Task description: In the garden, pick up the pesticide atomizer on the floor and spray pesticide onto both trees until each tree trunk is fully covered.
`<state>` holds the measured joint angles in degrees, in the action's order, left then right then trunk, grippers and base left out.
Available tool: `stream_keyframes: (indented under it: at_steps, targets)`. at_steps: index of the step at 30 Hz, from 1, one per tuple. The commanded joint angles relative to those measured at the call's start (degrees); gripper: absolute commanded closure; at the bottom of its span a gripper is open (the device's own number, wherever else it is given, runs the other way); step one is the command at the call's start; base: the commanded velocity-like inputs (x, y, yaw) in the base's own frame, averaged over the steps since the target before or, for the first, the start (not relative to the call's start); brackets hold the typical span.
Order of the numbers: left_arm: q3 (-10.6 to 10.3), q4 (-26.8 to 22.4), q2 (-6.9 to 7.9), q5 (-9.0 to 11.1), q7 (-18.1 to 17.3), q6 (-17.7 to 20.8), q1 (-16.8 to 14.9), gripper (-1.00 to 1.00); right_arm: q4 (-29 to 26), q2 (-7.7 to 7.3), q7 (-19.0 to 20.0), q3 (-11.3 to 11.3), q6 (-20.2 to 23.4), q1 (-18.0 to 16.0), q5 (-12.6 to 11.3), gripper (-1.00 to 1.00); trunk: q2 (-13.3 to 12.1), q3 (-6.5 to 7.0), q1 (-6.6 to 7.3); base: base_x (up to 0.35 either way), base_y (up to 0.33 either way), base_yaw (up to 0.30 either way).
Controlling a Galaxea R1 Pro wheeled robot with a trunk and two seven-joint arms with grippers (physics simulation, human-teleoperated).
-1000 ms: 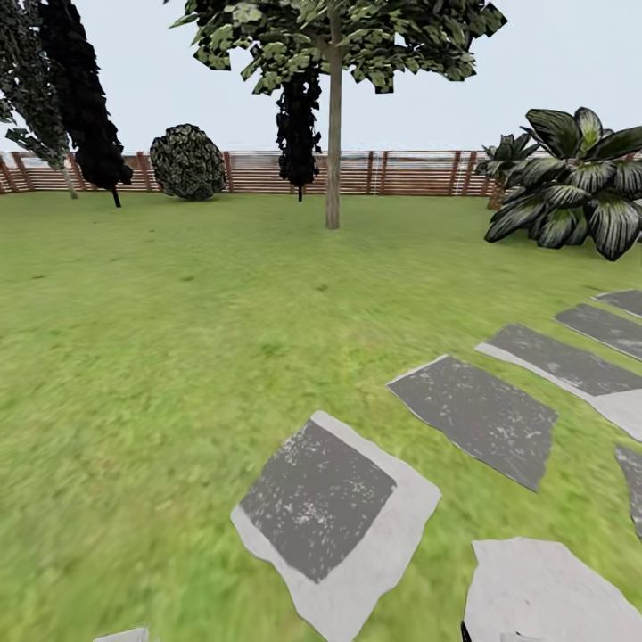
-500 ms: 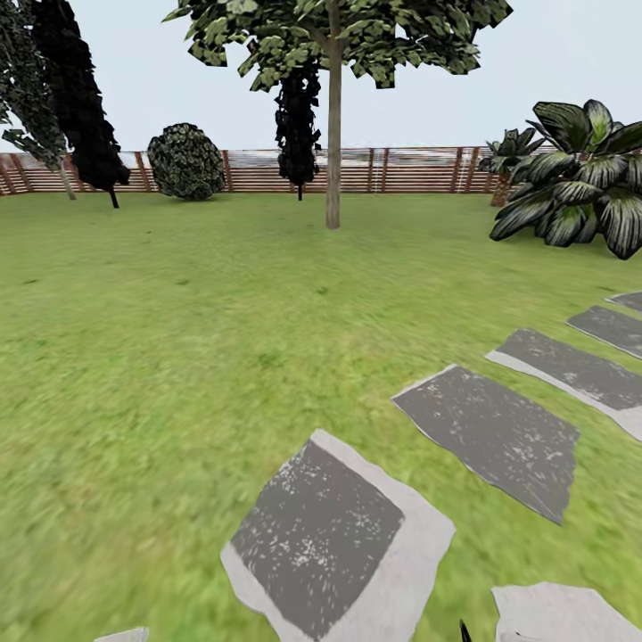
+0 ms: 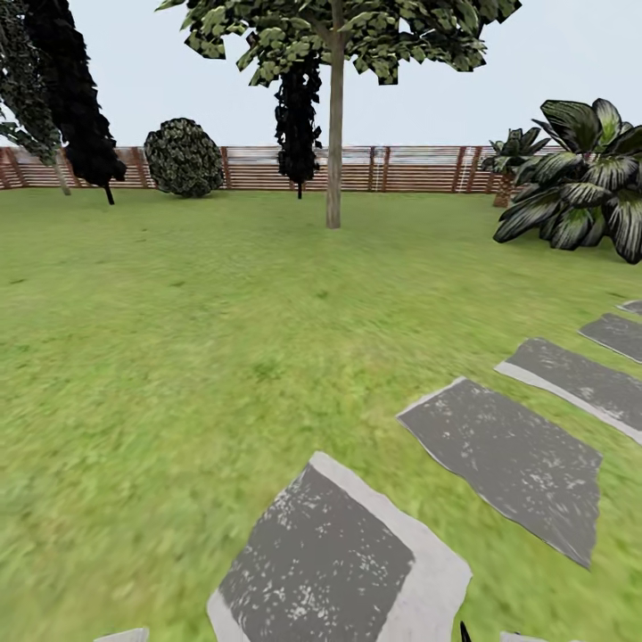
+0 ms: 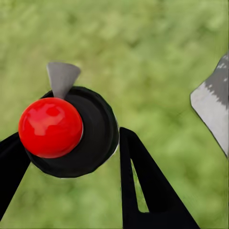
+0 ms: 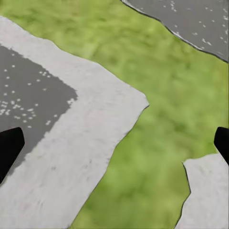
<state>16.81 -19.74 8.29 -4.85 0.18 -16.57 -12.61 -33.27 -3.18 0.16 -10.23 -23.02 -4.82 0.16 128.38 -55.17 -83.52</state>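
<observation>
Nearer paving (image 3: pixel 343 557); left tool (image 4: pixel 67 143) gripping atomizer (image 4: pixel 71 131).

a fenced garden, wide green lawn (image 3: pixel 178 357), brown slatted wooden fence (image 3: pixel 419 169), grey stepping stones (image 3: pixel 508 455), pale-trunked tree (image 3: pixel 334 134), round shrub (image 3: pixel 184 158), dark conifers (image 3: pixel 76 89), open sky

Garden layout ahead of you

The tree trunk (image 3: pixel 333 169) stands mid-lawn before the fence (image 3: pixel 401 169); stepping stones (image 3: pixel 504 455) run from near you off rightward; the palm-like plant (image 3: pixel 584 178) sits far right; the shrub (image 3: pixel 184 159) far left.
</observation>
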Motion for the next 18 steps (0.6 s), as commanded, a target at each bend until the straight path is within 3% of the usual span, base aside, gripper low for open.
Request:
stream_keyframes:
  at_steps: [1, 18]
  targets:
    - [0.3, 0.1, -0.03, -0.5, 0.0, -0.2, 0.0, 1.0, 0.0, 0.0, 0.0, -0.1, -0.2, 0.0, 0.0, -1.0, 0.0, -0.05, -0.02, 0.336, 0.0, 0.0]
    - [0.3, 0.1, -0.03, -0.6, 0.0, -0.2, 0.0, 1.0, 0.0, -0.02, 0.0, -0.1, -0.2, 0.0, 0.1, -1.0, 0.0, -0.05, -0.02, 0.336, 0.0, 0.0]
